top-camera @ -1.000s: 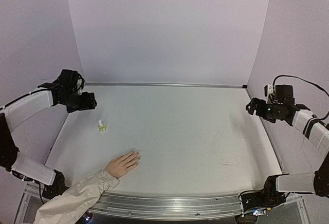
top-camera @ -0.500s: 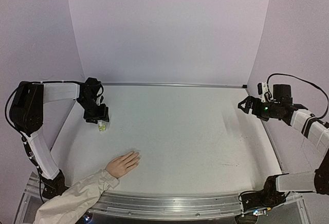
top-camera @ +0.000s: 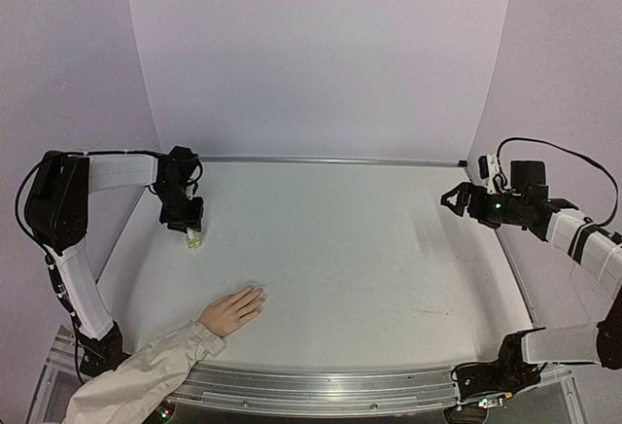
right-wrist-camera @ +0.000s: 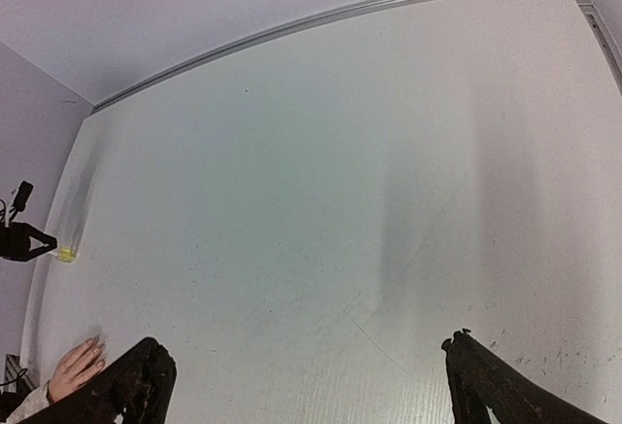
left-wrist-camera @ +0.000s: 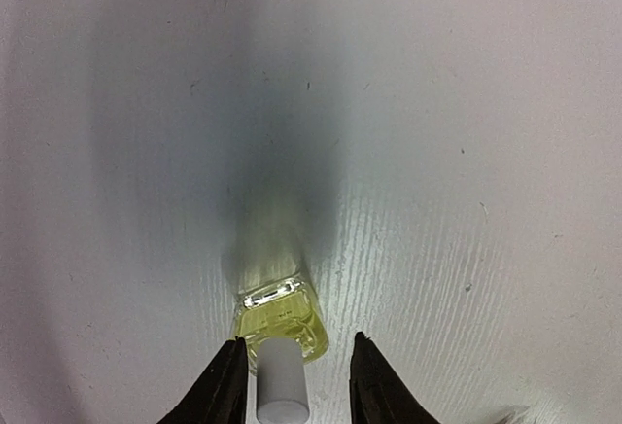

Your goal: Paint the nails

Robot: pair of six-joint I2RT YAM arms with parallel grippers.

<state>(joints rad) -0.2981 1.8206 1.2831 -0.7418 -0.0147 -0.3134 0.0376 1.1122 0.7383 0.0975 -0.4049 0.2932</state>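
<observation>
nails unpainted, polish bottle not yet in grasp

subject: the nails (top-camera: 257,296) are at the fingertips of a pale peach hand (top-camera: 231,311). the hand lies palm down on the table (top-camera: 369,268) near its front-left edge, with the fingers pointing right. a beige sleeve (top-camera: 146,375) runs off the near-left corner. the nails are too small to make out singly, and no colour shows on them in the overhead or right wrist view.

progress: judged to be at the very start. no coat is applied and the bottle is capped.

polish bottle (left-wrist-camera: 282,319): small, yellow-green glass with a white cap (left-wrist-camera: 283,385). it stands upright on the table, beyond the hand toward the left wall and well apart from it.

left gripper (top-camera: 188,222): low over the bottle, jaws spread either side of the cap. a gap shows on one side, so nothing is pinched.

right gripper (right-wrist-camera: 306,346): raised near the table's right edge, jaws spread wide and empty, well apart from hand and bottle.

outstanding: clamp the bottle, remove the cap, carry the brush to the hand and coat each nail.
</observation>
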